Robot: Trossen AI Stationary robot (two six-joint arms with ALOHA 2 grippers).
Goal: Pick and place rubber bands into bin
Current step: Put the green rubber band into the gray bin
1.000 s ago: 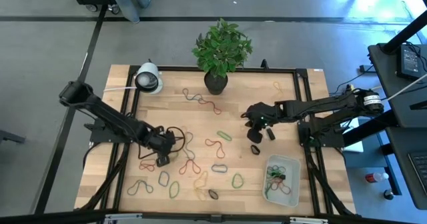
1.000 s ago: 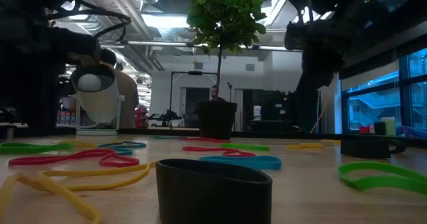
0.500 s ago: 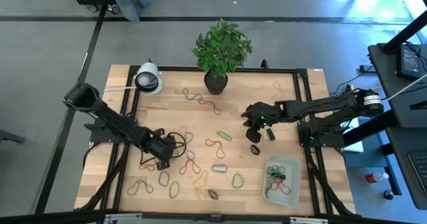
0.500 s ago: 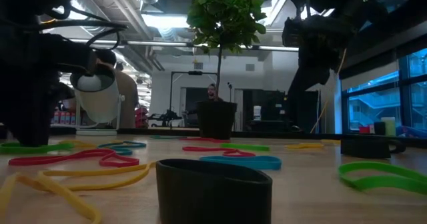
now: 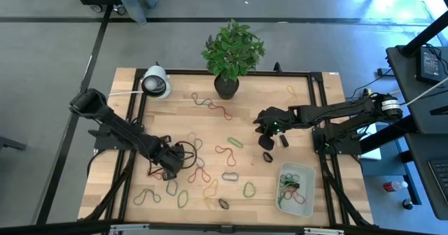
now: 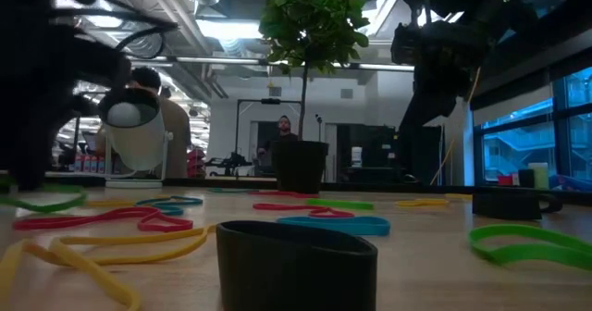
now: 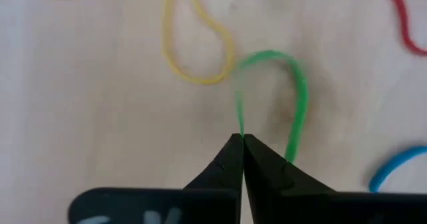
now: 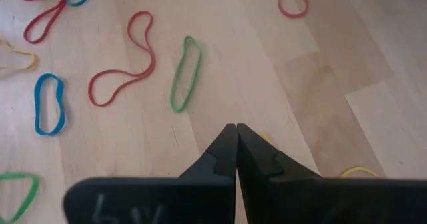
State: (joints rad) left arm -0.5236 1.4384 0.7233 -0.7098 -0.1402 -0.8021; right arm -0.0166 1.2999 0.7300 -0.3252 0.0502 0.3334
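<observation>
Left fingers [image 7: 241, 141] pinched on a green band [image 7: 297, 111], ready for the lift.

The left fingers were together, with one strand of the green band caught between their tips, and the rest of the loop lay flat on the surface [image 7: 100, 117] beside a yellow band [image 7: 193, 44]. The grip looked thin, only at the very tip, so I judged that a slow, straight lift was best, to see if the loop came free before the carry. In the high view the left gripper [image 5: 170, 166] stood low among the scattered bands, well apart from the bin [image 5: 295, 189], which already held some bands near the right front corner. The carry had to pass over many loose bands, so enough height was needed. The right fingers [image 8: 235, 134] were together and held nothing, waiting above the surface near the middle.
</observation>
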